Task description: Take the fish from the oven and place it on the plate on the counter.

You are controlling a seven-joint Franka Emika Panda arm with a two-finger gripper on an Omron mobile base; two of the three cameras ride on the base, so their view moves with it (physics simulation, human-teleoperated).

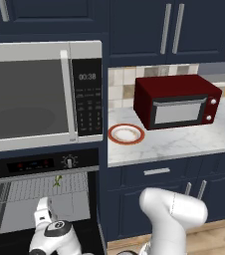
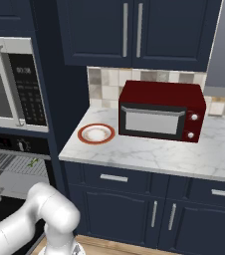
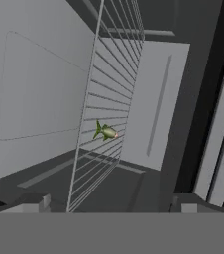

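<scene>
Spread wide, the hand point(image 3: 106, 201) points into the oven point(image 1: 40, 194), gripping nothing. Ahead, the fish point(image 3: 106, 132) lies on the wire rack point(image 3: 109, 114), apart from the fingertips point(image 3: 32, 201).

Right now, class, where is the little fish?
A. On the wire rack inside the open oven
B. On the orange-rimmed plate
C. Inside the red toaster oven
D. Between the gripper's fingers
A: the fish lies on the wire rack inside the open oven, while the plate on the counter holds nothing.

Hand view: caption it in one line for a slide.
Open claw looks into the oven at the small greenish-yellow fish lying on the wire rack, not yet grasped.
</scene>
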